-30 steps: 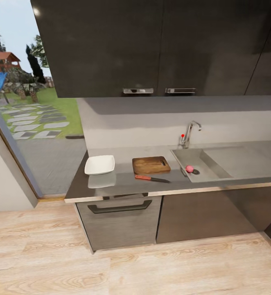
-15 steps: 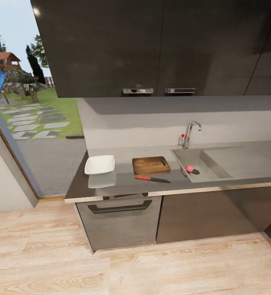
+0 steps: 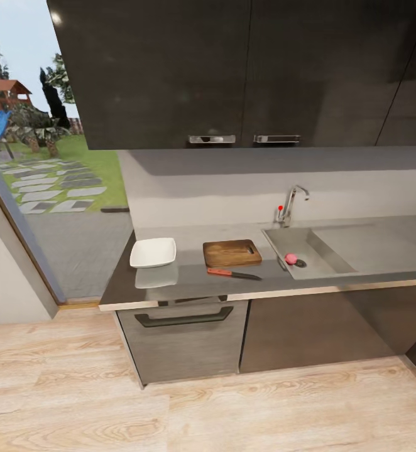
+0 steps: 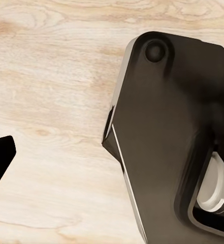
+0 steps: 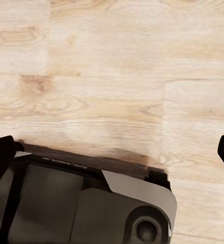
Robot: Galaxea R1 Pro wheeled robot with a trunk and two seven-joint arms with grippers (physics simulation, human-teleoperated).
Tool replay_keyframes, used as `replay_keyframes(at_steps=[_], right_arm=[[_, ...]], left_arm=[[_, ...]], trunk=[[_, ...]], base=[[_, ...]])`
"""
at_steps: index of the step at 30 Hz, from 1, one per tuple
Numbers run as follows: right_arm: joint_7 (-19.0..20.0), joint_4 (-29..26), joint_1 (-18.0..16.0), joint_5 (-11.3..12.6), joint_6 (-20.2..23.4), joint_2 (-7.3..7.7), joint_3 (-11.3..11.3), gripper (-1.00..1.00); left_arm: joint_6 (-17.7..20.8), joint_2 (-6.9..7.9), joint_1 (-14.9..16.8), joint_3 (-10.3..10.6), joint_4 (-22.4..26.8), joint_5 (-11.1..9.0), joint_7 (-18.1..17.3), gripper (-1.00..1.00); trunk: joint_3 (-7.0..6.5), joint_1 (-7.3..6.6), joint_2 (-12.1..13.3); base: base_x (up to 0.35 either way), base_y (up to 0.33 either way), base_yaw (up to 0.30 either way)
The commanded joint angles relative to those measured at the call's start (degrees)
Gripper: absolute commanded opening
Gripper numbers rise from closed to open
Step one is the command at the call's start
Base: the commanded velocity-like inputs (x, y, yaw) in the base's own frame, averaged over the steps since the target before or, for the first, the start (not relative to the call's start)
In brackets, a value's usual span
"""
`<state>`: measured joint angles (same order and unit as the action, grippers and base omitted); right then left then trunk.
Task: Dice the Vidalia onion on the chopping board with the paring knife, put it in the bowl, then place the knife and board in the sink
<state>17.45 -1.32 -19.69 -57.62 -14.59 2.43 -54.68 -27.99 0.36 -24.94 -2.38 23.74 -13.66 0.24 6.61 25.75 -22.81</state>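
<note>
While the robot stands back from the cabinets, the Vidalia onion (image 3: 290,258) sits in the sink (image 3: 318,248) basin beside the drain. On the tabletop (image 3: 189,276): bowl (image 3: 153,252) far left, chopping board (image 3: 232,252) between bowl and sink, paring knife (image 3: 233,273) just in front of the board. Both wrist cams look down at wood floor (image 5: 117,76); right jaws spread wide, left jaws' state can't be told.

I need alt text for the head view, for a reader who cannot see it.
A grey countertop holds a white bowl, a chopping board and a paring knife in front of it. A pink onion lies in the sink at right.
</note>
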Motion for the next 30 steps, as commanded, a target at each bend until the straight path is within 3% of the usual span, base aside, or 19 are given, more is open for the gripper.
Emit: replay_keyframes(at_steps=[1, 2, 3, 4, 5, 8, 14, 30], right_arm=[[0.29, 0.1, -0.02, 2.92, -0.09, 0.07, 3.06, 1.0], [0.29, 0.29, 0.01, 8.78, -0.11, 0.15, 9.9, 1.0], [0.29, 0.35, 0.02, 11.55, -0.12, 0.18, 13.37, 1.0], [0.28, 0.48, 0.02, 16.63, -0.12, 0.17, 20.01, 1.0], [0.29, 0.63, 0.04, 23.02, -0.09, 0.07, 29.17, 1.0], [0.28, 0.56, 0.07, 30.36, -0.26, -0.52, 42.69, 1.0], [0.3, 0.22, 0.07, 31.24, -0.43, -0.79, 44.74, 1.0], [0.3, 0.18, 0.05, 31.41, -0.47, -0.9, 45.05, 1.0]], left_arm=[[-0.04, 0.0, -0.02, 0.01, 0.08, -0.14, 0.02, 1.0], [-0.04, 0.0, -0.02, 0.01, 0.03, -0.14, 0.02, 1.0], [-0.04, 0.0, -0.02, 0.01, 0.0, -0.14, 0.02, 1.0], [-0.04, 0.0, -0.02, 0.01, -0.02, -0.14, 0.02, 1.0], [-0.04, 0.0, -0.02, 0.01, -0.05, -0.14, 0.01, 1.0], [-0.04, 0.0, -0.02, 0.01, -0.09, -0.14, -0.02, 1.0], [-0.04, 0.0, -0.02, 0.01, -0.09, -0.14, -0.05, 1.0], [-0.04, -0.02, -0.02, 0.1, -0.24, -0.08, -0.06, 1.0]], trunk=[[0.11, 0.03, -0.11], [0.11, 0.03, -0.11], [0.11, 0.03, -0.11], [0.11, 0.03, -0.11], [0.11, 0.03, -0.11], [0.11, 0.03, -0.11], [0.11, 0.03, -0.11], [0.11, 0.03, -0.11]], base=[[0.0, 0.0, 0.0], [0.0, 0.0, 0.0], [0.0, 0.0, 0.0], [0.0, 0.0, 0.0], [0.0, 0.0, 0.0], [0.0, 0.0, 0.0], [0.0, 0.0, 0.0], [0.0, 0.0, 0.0]])
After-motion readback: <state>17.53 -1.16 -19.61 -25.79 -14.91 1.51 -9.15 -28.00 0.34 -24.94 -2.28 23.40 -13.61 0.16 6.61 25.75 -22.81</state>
